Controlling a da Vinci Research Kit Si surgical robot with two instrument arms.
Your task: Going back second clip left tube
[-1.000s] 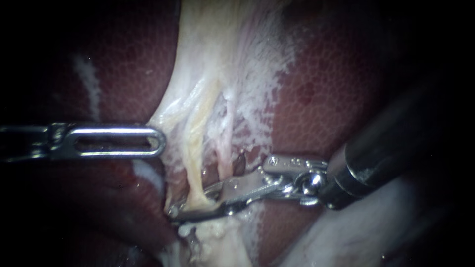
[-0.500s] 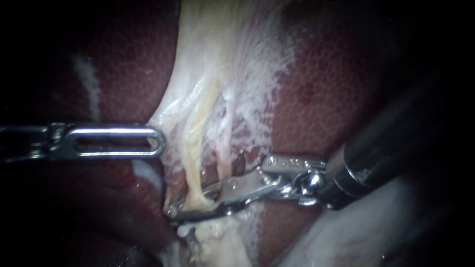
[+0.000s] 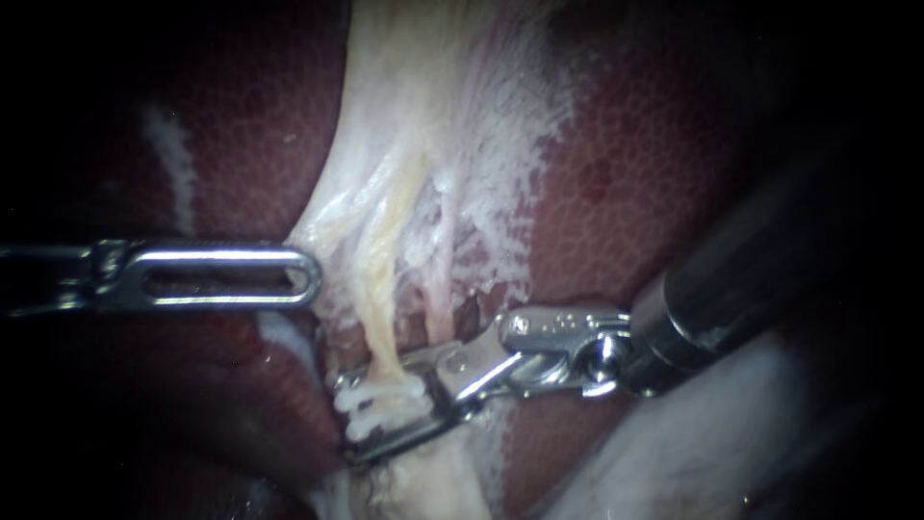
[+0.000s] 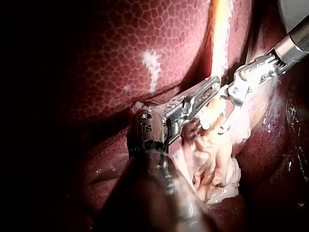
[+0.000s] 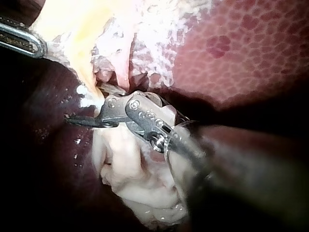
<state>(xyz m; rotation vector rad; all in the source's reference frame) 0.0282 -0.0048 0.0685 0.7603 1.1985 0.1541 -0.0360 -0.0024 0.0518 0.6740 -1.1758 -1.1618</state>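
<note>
Right instrument's pincer [image 3: 348, 419] is gaping, spread around the clipped left tube [image 3: 380, 318]; white clip [image 3: 385, 393] is sitting at six o'clock. Backing away is remaining. Left instrument [image 3: 231, 273] is pinching pale tissue [image 3: 327, 217] at nine o'clock.

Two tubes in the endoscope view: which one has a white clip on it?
The yellowish left tube: a white clip crosses it between the open jaws of the right instrument. The pinker tube beside it shows no clip.
</note>
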